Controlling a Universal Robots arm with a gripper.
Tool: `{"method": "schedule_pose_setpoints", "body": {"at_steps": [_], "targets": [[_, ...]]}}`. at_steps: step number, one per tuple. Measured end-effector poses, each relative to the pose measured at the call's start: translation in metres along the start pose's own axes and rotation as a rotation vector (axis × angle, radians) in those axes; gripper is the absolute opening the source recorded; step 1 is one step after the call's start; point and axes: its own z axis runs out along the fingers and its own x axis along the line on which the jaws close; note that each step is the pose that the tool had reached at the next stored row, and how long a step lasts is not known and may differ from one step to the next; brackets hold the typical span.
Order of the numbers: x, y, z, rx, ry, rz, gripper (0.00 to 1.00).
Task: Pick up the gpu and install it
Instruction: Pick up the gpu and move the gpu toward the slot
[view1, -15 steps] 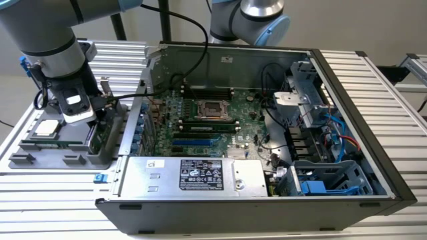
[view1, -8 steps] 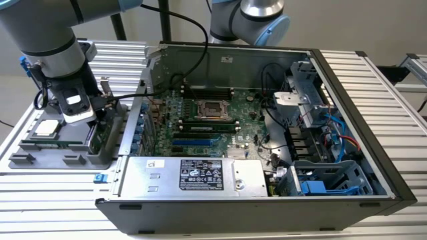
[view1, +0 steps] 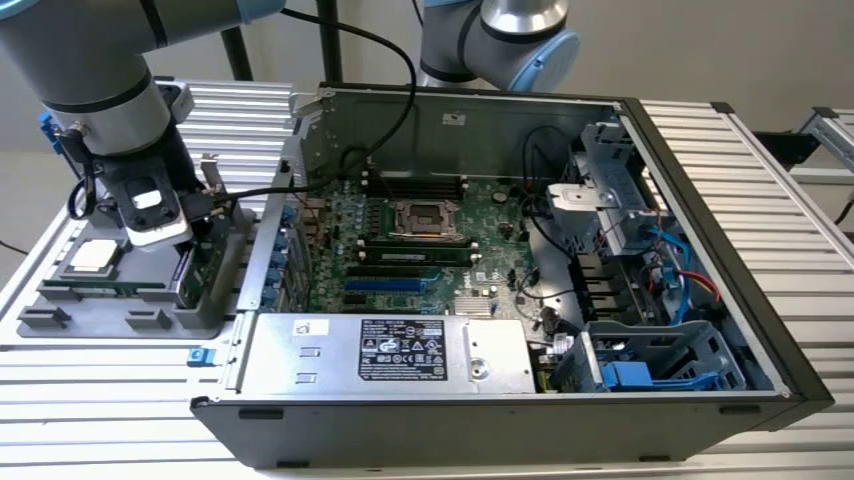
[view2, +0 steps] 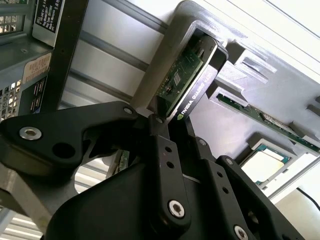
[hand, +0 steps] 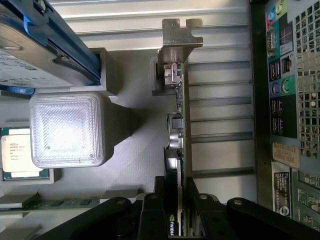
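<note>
Gripping the gpu, a thin green card seen edge-on with a black shroud on one face and a silver bracket at its far end, the black metal tool has its fingers closed against both faces. The card stands upright in a slot of a matte grey tray, beside the open computer case on the ribbed aluminium tabletop.

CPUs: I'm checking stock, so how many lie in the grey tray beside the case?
1. The CPU lies flat in the tray, toward the exterior view's left of the arm. The arm may hide others.
</note>
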Motion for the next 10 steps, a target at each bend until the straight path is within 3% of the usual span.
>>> {"method": "schedule_pose_setpoints", "body": {"at_steps": [10], "targets": [[0.0000, 0.0003, -0.0071, 0.0006, 0.0007, 0.000, 0.00]]}}
